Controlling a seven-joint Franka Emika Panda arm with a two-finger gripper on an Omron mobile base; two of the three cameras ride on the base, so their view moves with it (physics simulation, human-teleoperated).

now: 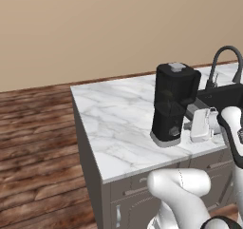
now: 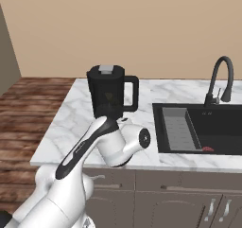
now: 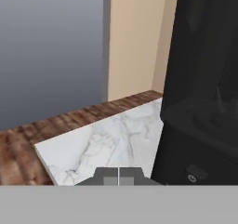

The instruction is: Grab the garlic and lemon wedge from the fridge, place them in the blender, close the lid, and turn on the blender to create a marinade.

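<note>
The black blender [image 1: 173,102] stands on the marble counter [image 1: 118,119] near its front edge. The lid [image 1: 176,67], with its light grey centre, sits on top of the jar. The blender [image 2: 109,92] and the lid [image 2: 108,69] also show in the right base view, where my arm covers the base. My gripper [image 1: 186,126] is low at the right side of the blender's base, shut with nothing in it. In the hand view the fingertips [image 3: 118,176] are pressed together beside the dark base [image 3: 200,158], close to its front knob [image 3: 192,177]. The garlic and lemon wedge are hidden.
A black sink [image 2: 203,127] with a curved black faucet [image 2: 221,78] lies right of the blender. A small red thing [image 2: 206,149] rests in the basin. The grey fridge [image 3: 51,51] rises beyond the counter's end. Wooden floor [image 1: 38,142] lies to the left.
</note>
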